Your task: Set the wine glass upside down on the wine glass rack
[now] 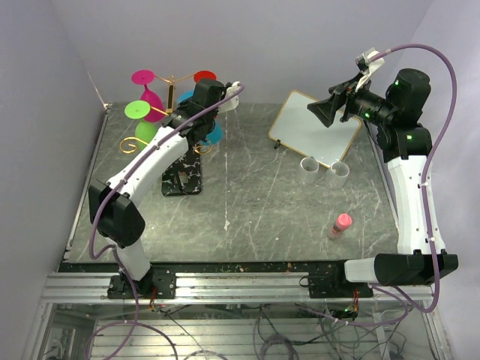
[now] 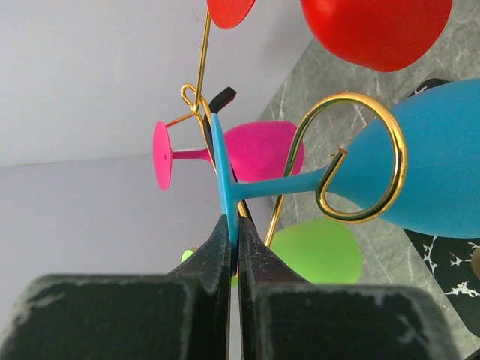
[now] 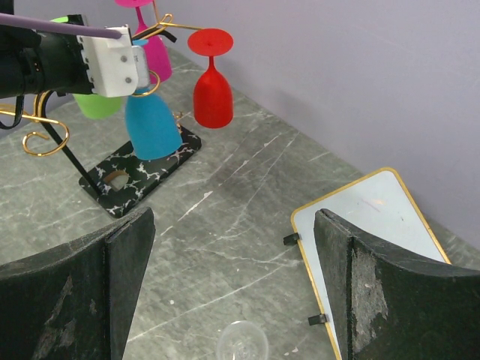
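Observation:
The blue wine glass hangs upside down, its stem lying in a gold spiral arm end of the wine glass rack. My left gripper is shut on the edge of the glass's round foot. In the top view the left gripper is at the rack's right side, above the black base. Red, pink and green glasses hang on other arms. My right gripper is open and empty, held high at the far right.
A white board with a gold rim lies at the back right. Two clear glasses stand in front of it. A pink object lies nearer the front right. Purple walls close in the back and sides.

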`<state>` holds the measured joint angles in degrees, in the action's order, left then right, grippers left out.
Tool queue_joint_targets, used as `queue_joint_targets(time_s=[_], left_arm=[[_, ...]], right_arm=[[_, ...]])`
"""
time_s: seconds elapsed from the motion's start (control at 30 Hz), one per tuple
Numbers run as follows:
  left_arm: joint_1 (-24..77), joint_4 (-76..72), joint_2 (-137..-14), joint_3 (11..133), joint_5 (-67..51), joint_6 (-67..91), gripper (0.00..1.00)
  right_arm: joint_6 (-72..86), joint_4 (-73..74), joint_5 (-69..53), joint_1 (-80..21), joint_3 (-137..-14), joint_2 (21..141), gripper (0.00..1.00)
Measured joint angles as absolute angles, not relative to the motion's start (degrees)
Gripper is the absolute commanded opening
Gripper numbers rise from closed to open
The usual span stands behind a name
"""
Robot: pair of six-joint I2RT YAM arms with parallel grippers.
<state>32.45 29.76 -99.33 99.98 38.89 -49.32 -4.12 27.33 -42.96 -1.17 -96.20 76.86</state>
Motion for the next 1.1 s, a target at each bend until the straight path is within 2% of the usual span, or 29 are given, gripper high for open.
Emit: queue_joint_targets(time_s=[1.1], left_arm=[[37.5, 27.2, -103.4, 101.9, 39.4, -50.6, 0.07]], right_arm=[[-4.1, 27.3, -43.7, -0.1, -96.0, 75.6, 0.88]])
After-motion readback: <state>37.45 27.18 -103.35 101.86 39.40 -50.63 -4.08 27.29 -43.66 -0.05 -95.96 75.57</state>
